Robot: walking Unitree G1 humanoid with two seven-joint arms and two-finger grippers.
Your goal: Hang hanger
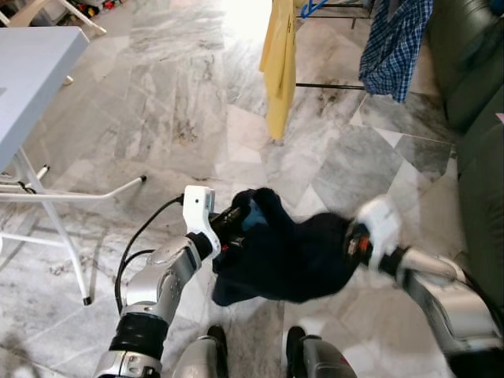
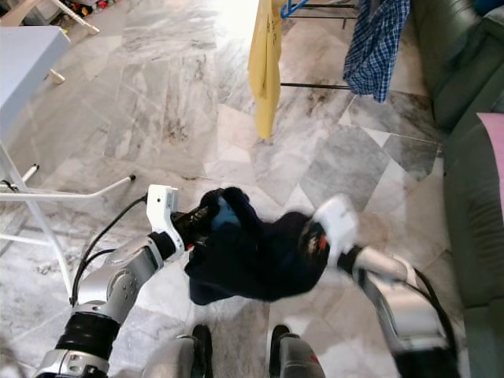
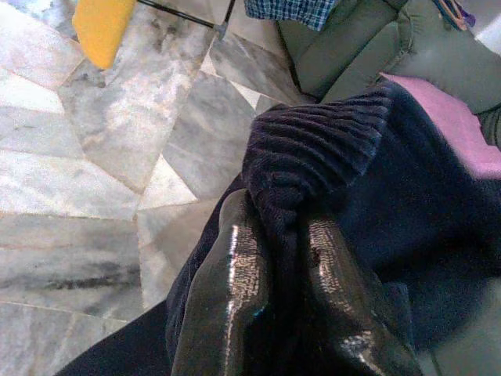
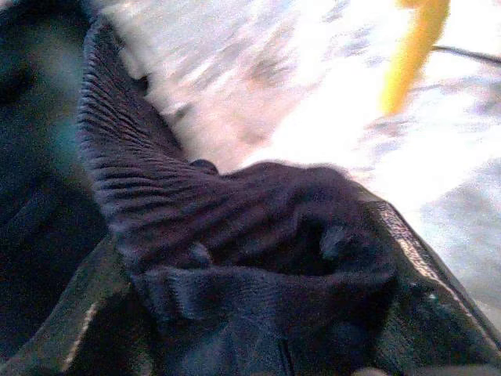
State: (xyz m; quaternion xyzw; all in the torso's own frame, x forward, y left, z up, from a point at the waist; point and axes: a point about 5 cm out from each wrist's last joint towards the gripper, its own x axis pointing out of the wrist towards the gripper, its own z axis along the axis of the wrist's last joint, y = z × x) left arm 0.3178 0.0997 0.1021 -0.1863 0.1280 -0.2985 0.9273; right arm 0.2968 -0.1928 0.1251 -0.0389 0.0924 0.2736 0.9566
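Left end effector (image 1: 236,220) clamped the dark navy sweater (image 1: 287,256), and right end effector was wide open around a ribbed edge of it, above the marble floor (image 1: 157,118). The drying rack (image 1: 331,85) stood far ahead; best to hold it steady and carry it level.

Two silver metal arms are showing, each segmented with a black ribbed band near the elbow. A white block-shaped housing is capping the left wrist (image 1: 198,206), with black cables looping back from it along the forearm. The right wrist (image 1: 383,228) is showing a white housing too, blurred, with a small red marking. Glossy black fingers (image 3: 235,298) are showing fine textured faces.
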